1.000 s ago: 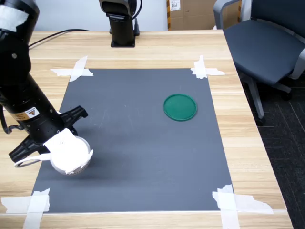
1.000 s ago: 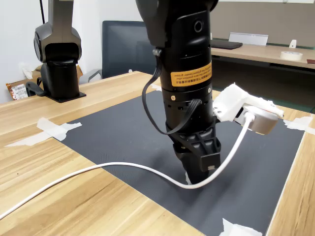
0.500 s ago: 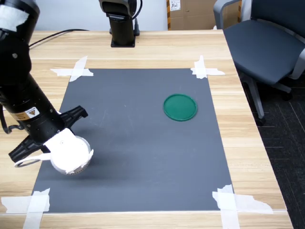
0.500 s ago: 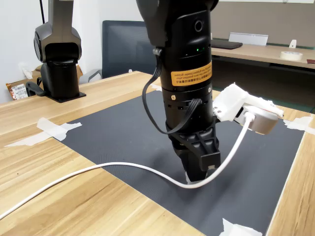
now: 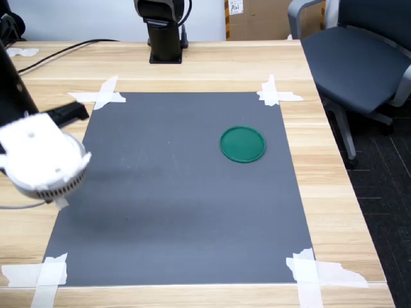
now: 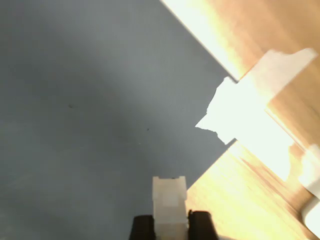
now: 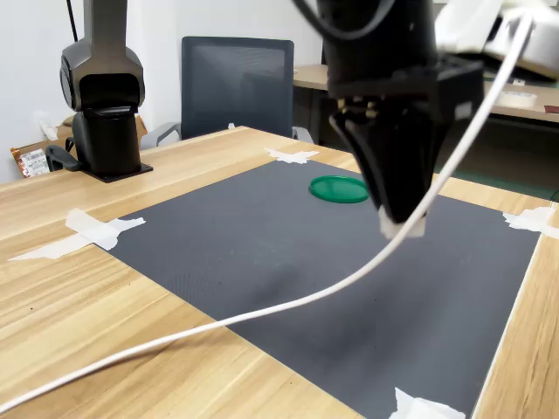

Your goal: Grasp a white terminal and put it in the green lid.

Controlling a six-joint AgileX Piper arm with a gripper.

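Observation:
The green lid [image 5: 243,144] lies flat on the black mat, right of centre in the first exterior view, and shows beyond the arm in the second exterior view [image 7: 339,188]. My gripper [image 7: 396,216] hangs well above the mat, pointing down, shut on the white terminal [image 7: 403,228]. In the wrist view the terminal [image 6: 169,202] is a small white block sticking out between two dark fingertips [image 6: 142,227]. In the first exterior view the white wrist camera housing [image 5: 42,160] covers the gripper, over the mat's left edge and far from the lid.
The black mat [image 5: 186,212] is taped to the wooden table with white tape at its corners [image 5: 101,94]. A white cable [image 7: 262,310] trails from the wrist across the near table. A black stand [image 5: 164,32] sits at the back, an office chair [image 5: 359,58] beside the table.
The arm has lifted from low over the mat's near-left corner to well above it, taking the white terminal up. The green lid now shows in the second exterior view.

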